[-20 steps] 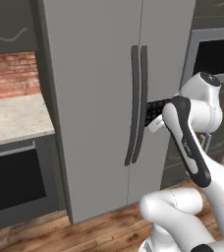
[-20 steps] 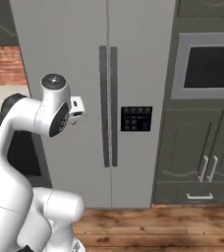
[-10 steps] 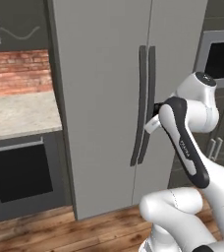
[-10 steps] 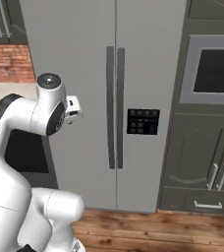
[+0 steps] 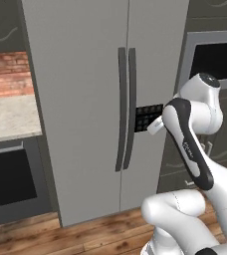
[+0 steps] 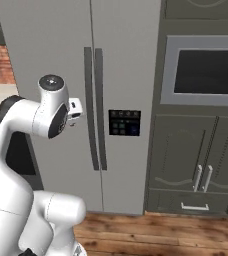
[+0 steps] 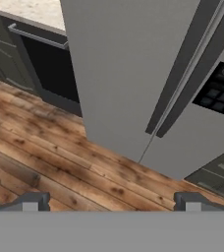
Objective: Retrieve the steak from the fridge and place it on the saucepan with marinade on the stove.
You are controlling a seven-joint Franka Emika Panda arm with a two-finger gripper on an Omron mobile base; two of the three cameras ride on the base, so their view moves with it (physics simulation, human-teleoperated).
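Gripper is spread wide with nothing in it, hanging out in front of the fridge and well short of touching it. Both fridge doors are shut, so the steak is presumably inside. Dark handles run straight up and down along the center seam, ahead of the hand and just to its right. Dispenser panel sits further right, wall oven beyond that.

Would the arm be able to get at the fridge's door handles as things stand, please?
Probably yes: the open pincer faces the closed fridge, and nothing stands between it and the handles.
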